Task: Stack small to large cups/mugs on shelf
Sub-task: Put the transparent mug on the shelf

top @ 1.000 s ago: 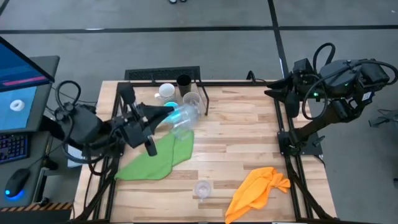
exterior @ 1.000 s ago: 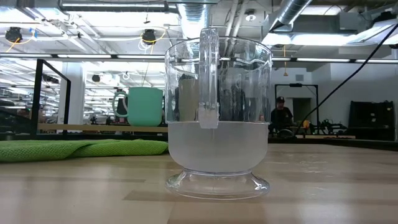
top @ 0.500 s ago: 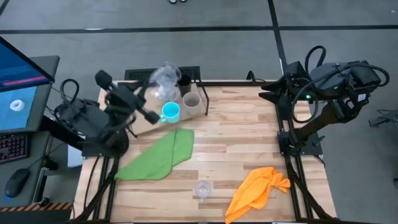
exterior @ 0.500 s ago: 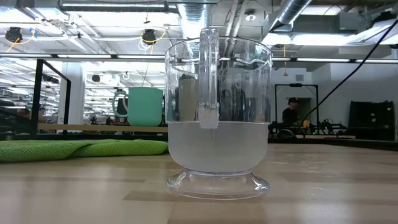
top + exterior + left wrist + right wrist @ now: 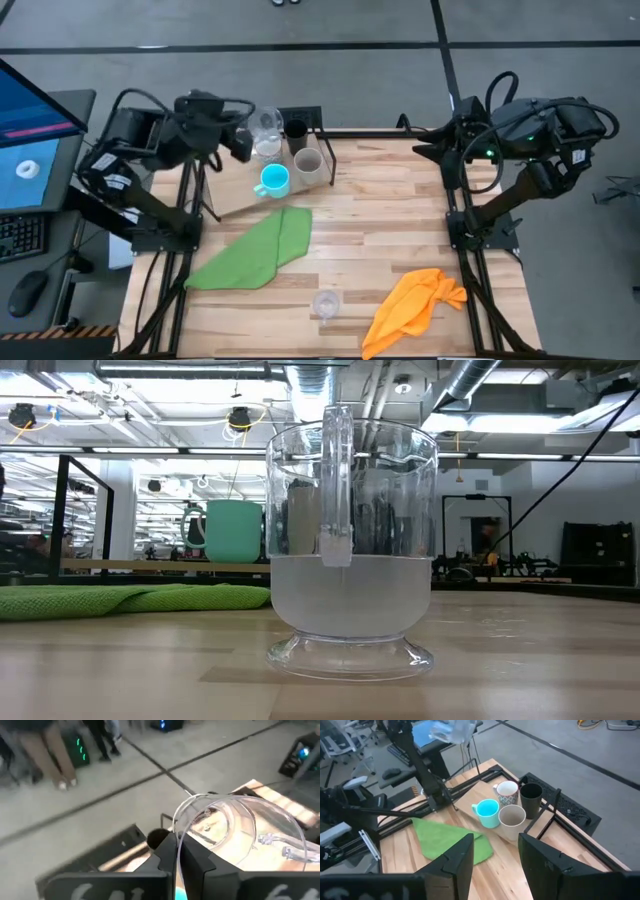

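My left gripper (image 5: pixel 243 143) is shut on a clear glass (image 5: pixel 265 128), holding it in the air over the far left corner, above the shelf (image 5: pixel 232 202). On the shelf stand a bright blue mug (image 5: pixel 274 180), a grey-beige cup (image 5: pixel 308 162), a black cup (image 5: pixel 296 130) and a white mug (image 5: pixel 507 793). In the high view the held glass partly hides the white mug. A second clear glass (image 5: pixel 326 303) with a handle stands on its foot near the front edge, filling the low view (image 5: pixel 350 550). My right gripper (image 5: pixel 495 865) hangs open above the far right corner. My left gripper holds the clear glass by its rim (image 5: pixel 176 831), on the side away from its handle (image 5: pixel 287 847). The wall is pinched between the two fingers, one inside the glass and one outside. The glass is lifted clear and tilted, its mouth toward the wrist camera.
A green cloth (image 5: pixel 255 250) lies on the table's left half and an orange cloth (image 5: pixel 415 305) near the front right. A black wire frame (image 5: pixel 262 118) stands at the shelf's right edge. Black posts (image 5: pixel 455 215) rise at the table's sides. People stand in the room beyond.
My left gripper has swung with the clear glass from over the table beside the blue mug toward the far left corner. It now hangs above the cups on the shelf. The wrist has rolled, turning the glass from lying sideways toward a more upright tilt.
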Motion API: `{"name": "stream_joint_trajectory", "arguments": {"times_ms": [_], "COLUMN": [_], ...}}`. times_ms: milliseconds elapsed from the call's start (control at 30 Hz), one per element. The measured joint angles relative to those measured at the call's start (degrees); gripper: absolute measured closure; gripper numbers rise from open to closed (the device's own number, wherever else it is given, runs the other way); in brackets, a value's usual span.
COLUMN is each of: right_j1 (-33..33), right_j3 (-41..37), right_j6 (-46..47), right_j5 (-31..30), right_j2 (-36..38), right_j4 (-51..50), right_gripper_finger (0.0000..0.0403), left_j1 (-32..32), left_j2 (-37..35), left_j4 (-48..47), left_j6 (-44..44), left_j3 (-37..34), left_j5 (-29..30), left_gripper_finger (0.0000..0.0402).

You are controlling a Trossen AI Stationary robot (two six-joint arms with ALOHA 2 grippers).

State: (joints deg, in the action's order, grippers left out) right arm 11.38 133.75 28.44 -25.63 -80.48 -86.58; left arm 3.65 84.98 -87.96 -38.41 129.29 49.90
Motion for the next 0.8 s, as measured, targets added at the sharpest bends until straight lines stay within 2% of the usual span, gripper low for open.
{"name": "stream_joint_trajectory", "arguments": {"times_ms": [67,267,500,667,800], "right_j1": [0.00,0.00,0.02,0.02,0.02], "right_j3": [0.00,0.00,0.00,0.00,0.00], "right_j6": [-0.38,-0.50,-0.60,-1.64,-2.96], "right_j5": [0.02,0.04,0.04,0.06,0.04], "right_j2": [-0.06,-0.18,-0.20,-0.20,-0.20], "right_j4": [-0.04,-0.37,-0.38,-0.40,-0.40], "right_gripper_finger": [0.0227,0.0227,0.0227,0.0227,0.0227], "left_j1": [-3.91,-11.30,-19.09,-23.02,-25.91], "left_j2": [-0.48,-2.68,-6.07,-12.47,-19.92], "left_j4": [-2.59,-2.03,-1.95,-1.98,-0.88], "left_j6": [-4.27,-5.35,-3.33,-4.52,-8.73], "left_j3": [-1.82,-10.53,-23.88,-35.38,-43.48], "left_j5": [-0.86,-3.74,-13.66,-21.90,-24.34], "left_gripper_finger": [0.0400,0.0400,0.0400,0.0401,0.0401]}}
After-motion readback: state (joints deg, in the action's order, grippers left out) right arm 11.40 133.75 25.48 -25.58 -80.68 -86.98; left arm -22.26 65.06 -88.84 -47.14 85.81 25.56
